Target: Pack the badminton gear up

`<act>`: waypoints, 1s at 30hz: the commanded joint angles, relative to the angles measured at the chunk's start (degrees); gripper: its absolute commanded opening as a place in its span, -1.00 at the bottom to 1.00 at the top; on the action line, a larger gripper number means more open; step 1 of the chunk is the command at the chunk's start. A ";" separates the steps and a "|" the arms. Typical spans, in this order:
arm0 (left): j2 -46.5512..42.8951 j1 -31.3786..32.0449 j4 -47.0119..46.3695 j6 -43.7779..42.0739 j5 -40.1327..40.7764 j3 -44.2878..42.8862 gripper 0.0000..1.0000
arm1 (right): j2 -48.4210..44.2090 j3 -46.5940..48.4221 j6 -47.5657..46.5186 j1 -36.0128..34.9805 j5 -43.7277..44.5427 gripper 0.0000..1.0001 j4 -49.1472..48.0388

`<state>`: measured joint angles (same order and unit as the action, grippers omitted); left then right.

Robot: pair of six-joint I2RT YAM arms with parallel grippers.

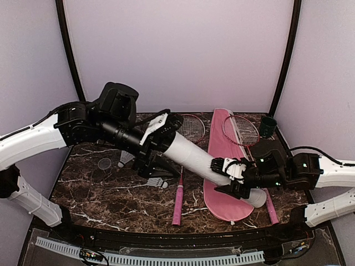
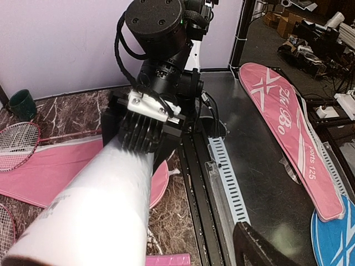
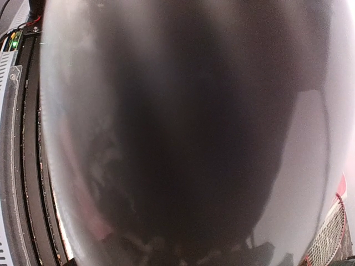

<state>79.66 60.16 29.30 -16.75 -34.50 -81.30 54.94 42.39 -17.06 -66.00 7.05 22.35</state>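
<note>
Tube [image 1: 197, 156], held aloft by the right hand [image 1: 235, 173] near one end, left hand open at the other. Light, stiff, crushable cardboard is judged; end grips suit.

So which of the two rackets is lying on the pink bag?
The right racket: its head rests on the pink bag. The other racket lies on bare table.

My left jaws are open and my right jaws clamp the white tube [image 1: 194, 156], held slanted above the table. Under my right jaws lies the pink bag [image 1: 222, 166], one red racket [image 1: 243, 133] on it. Below my left jaws lie two shuttlecocks [image 1: 157, 182], with a second racket [image 1: 178, 197] between my jaws.
</note>
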 commanded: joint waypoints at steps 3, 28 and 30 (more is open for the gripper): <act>-13.72 -11.49 -8.22 7.59 -4.84 8.18 0.43 | -1.31 1.03 1.41 0.04 0.11 -0.41 -5.46; -8.82 -33.38 -33.68 38.64 0.04 46.25 0.36 | -1.57 1.50 1.60 0.00 -0.04 -0.41 -3.37; -6.79 -33.38 -35.65 38.64 -1.06 47.61 0.34 | -1.29 1.62 1.69 -0.01 -0.28 -0.41 -3.32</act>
<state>70.57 26.63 0.80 18.74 -35.18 -36.29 54.30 42.41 -16.12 -66.00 7.09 21.08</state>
